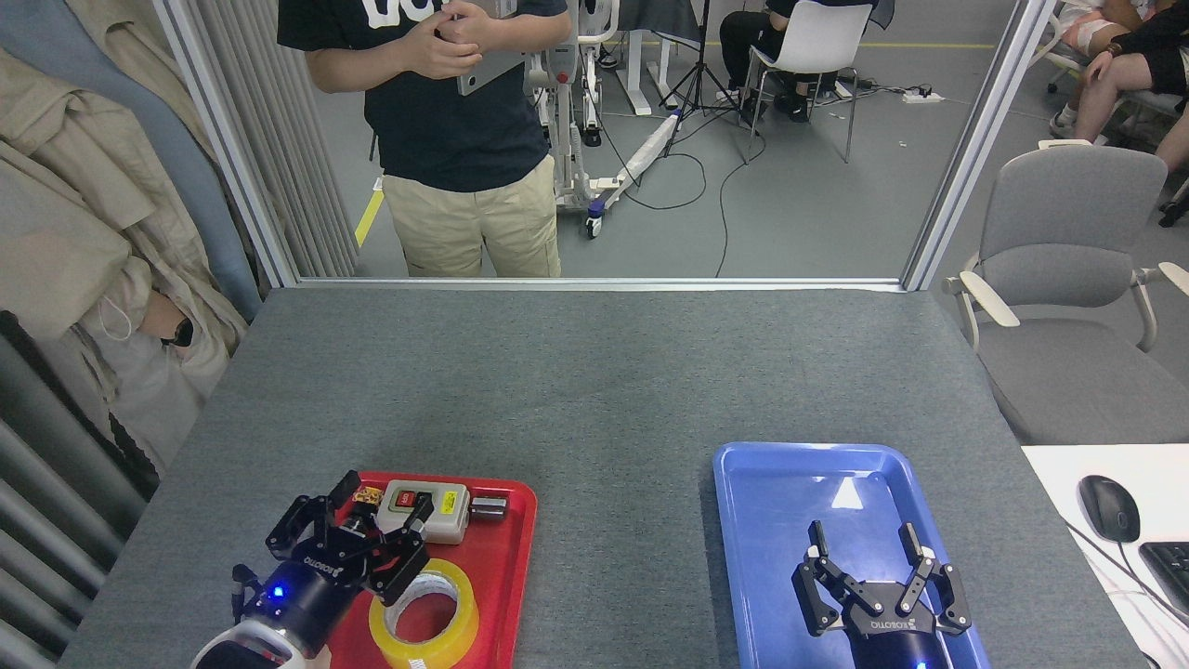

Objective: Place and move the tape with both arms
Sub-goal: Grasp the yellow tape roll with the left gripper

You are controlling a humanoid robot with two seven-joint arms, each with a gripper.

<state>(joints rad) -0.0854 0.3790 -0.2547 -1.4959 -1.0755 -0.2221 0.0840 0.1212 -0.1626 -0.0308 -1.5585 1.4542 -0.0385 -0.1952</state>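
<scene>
the roll of yellowish packing tape (424, 615) lies flat in the near part of a red tray (506, 576) at the lower left of the grey table (594, 381). behind it on the same tray sit an off-white switch box (423, 508) with a red button, a small yellow connector (367, 496) and a little metal part (488, 506). the left gripper (385, 497) hangs over the tray's left side, its two black fingers spread apart and holding nothing; one fingertip stands in front of the switch box and the gripper body overlaps the tape's left rim, though contact cannot be judged. the right gripper (864, 544) is over the blue tray (790, 483) at the lower right, fingers also apart and empty, a blue light at its base. beyond the table's far edge a person in a dark shirt (455, 102) and khaki trousers stands with hands clasped. a grey chair (1068, 279) stands to the right, and a computer mouse (1108, 507) rests on a white desk.
</scene>
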